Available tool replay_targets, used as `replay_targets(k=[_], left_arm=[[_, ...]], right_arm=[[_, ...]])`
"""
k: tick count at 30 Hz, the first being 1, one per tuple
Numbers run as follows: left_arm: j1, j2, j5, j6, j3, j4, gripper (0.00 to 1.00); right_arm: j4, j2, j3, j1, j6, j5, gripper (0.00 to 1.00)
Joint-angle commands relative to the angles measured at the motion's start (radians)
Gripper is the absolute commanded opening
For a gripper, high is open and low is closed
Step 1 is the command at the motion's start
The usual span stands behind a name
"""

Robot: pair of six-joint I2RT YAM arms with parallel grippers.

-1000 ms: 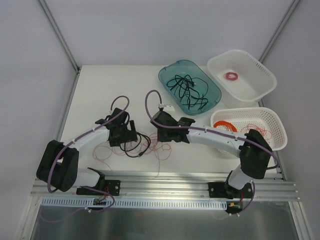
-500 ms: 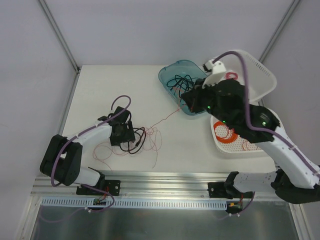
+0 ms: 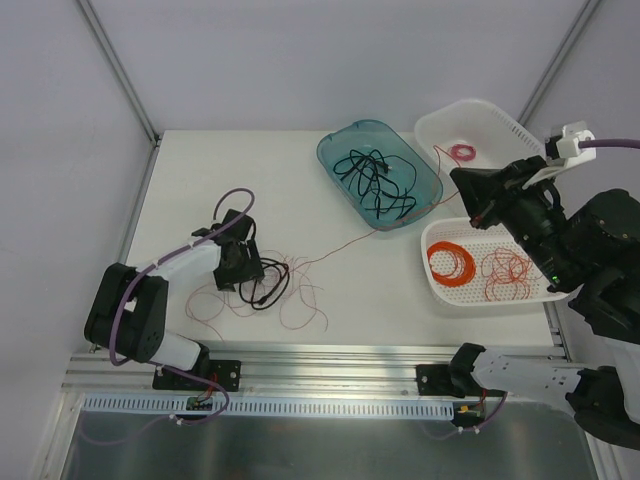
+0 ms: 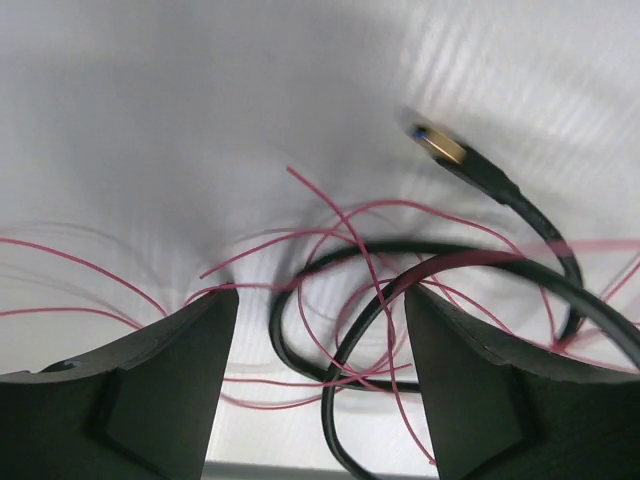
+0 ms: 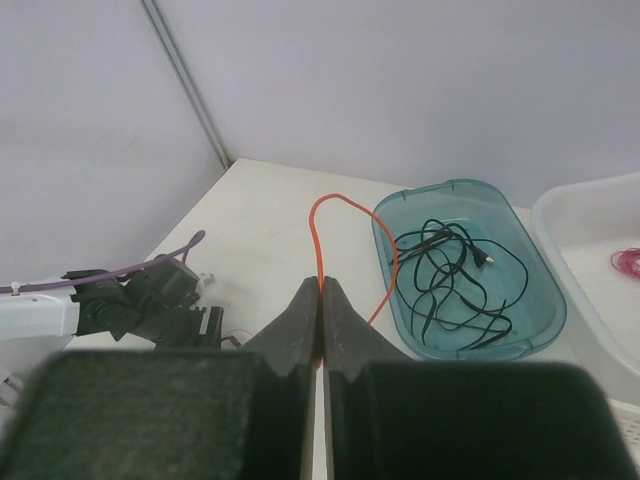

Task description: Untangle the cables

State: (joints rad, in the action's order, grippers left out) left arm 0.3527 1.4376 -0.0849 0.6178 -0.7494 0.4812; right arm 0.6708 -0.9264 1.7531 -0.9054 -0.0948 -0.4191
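Cables (image 3: 268,287) in a loose tangle on the worktop (image 3: 200,170), toward its front left: hair-thin red wires (image 4: 320,200) looped through a black cord (image 4: 545,228) with a gold-tipped plug (image 4: 440,147). Left gripper (image 4: 320,330) low over the tangle, fingers apart, cord loop and red strands between them, not pinched. One red wire (image 3: 340,243) drawn out from the tangle toward the raised right gripper (image 5: 320,285), fingers pressed together on it. More black cords (image 3: 375,180) in the teal tray (image 3: 330,152). Orange coil (image 3: 450,262) and red loops (image 3: 508,270) in the near white basket (image 3: 490,222).
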Motion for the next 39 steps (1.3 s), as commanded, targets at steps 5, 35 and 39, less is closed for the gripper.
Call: replay_targets(k=[5,35,39], left_arm=[[-0.124,0.037,-0.111,0.016,0.028,-0.02,0.7],[-0.244,-0.368,-0.039,-0.257,-0.134,0.088,0.99],[-0.244,-0.5,-0.052,-0.309,-0.072,0.074,0.99]], right_arm=[[0.018,0.041,0.04,0.003,-0.08,-0.075,0.01],[0.03,-0.041,-0.038,0.005,-0.051,0.054,0.01],[-0.031,-0.075,-0.159,0.006,-0.066,0.042,0.01]])
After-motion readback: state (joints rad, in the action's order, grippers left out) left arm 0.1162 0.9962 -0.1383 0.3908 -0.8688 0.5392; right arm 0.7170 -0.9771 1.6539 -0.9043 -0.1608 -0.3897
